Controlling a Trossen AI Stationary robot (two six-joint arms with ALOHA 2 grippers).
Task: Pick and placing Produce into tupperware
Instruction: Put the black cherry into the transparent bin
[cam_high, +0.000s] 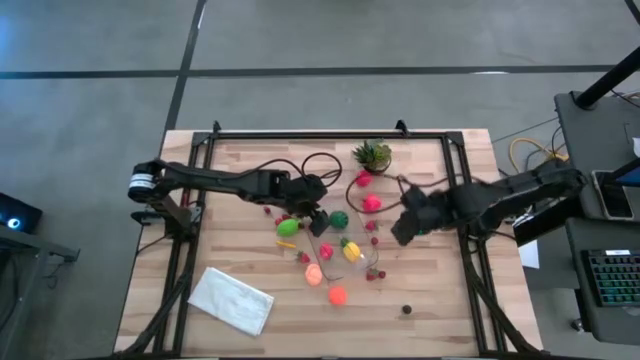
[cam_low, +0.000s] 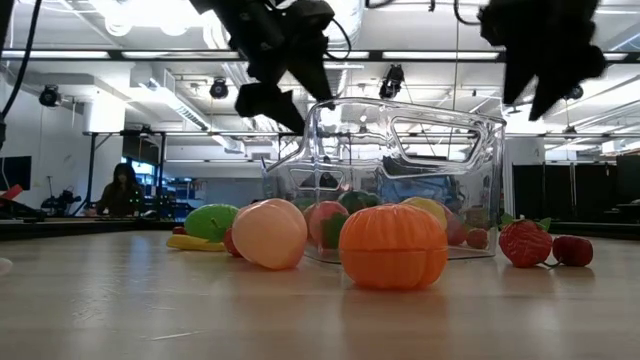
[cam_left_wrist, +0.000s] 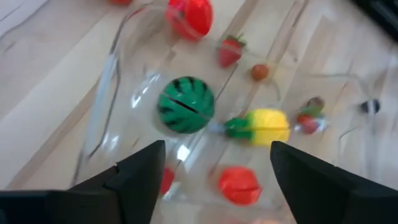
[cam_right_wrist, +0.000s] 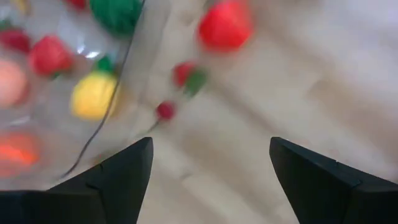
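The clear tupperware (cam_high: 347, 243) stands mid-table, and the low view shows its see-through walls (cam_low: 400, 165). Inside it lie a striped dark green piece (cam_left_wrist: 185, 104), a yellow piece (cam_left_wrist: 261, 126) and a red one (cam_left_wrist: 239, 185). Around it on the wood lie lime green (cam_high: 288, 227), peach (cam_high: 313, 274), orange (cam_high: 337, 295) and pink (cam_high: 371, 203) produce, plus strawberries (cam_low: 525, 243). My left gripper (cam_high: 317, 217) hangs open above the container's left end (cam_left_wrist: 217, 149). My right gripper (cam_high: 402, 228) hovers open to the container's right (cam_right_wrist: 211, 144), above bare wood and strawberries.
A spiky potted plant (cam_high: 372, 155) stands near the far edge. A white folded cloth (cam_high: 232, 298) lies at the near left, and a small dark object (cam_high: 406, 310) at the near right. Cables (cam_high: 320, 165) loop over the far part of the table. A person (cam_low: 122, 190) sits far behind.
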